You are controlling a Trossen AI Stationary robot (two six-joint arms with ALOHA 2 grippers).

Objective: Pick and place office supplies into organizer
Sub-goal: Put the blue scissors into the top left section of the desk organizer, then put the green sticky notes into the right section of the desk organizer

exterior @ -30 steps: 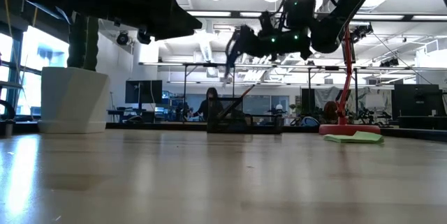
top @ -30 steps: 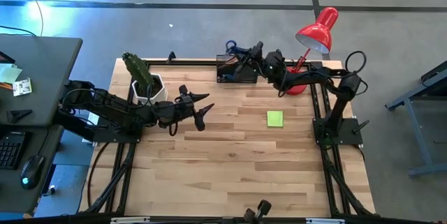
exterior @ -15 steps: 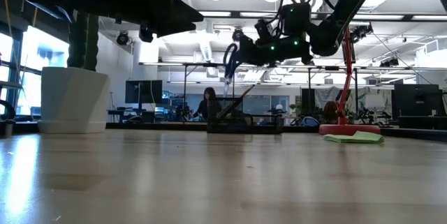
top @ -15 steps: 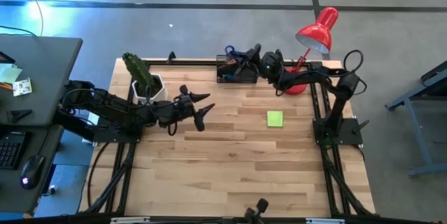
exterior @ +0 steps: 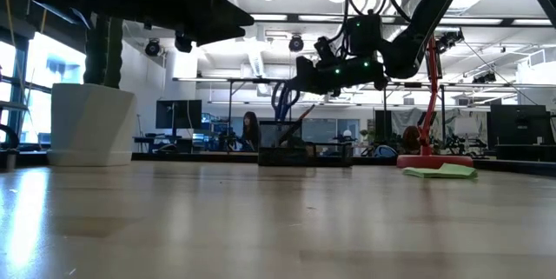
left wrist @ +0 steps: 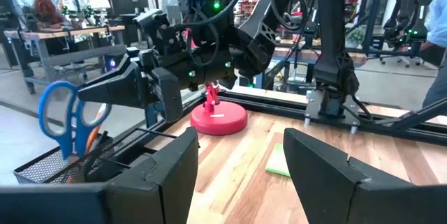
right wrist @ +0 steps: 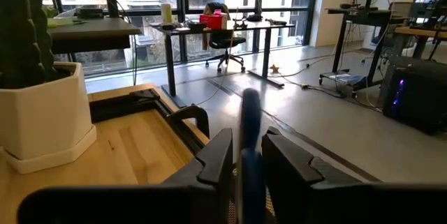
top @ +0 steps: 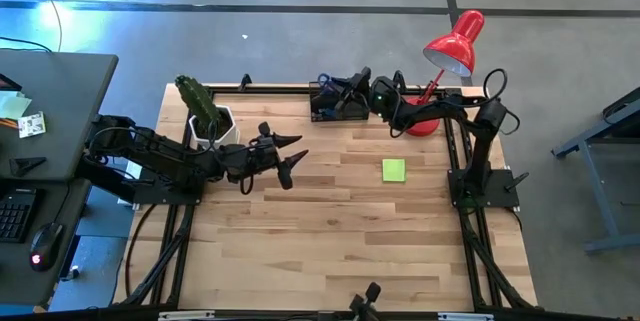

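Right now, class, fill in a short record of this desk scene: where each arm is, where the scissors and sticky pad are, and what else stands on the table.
right gripper: over the black organizer at the table's far edge, blue-handled scissors between its fingers, handles up above the tray
left gripper: open, empty, above bare wood beside the cactus pot
sticky-note pad: lime green, flat on the table, not yet in the organizer
red desk lamp: far right corner
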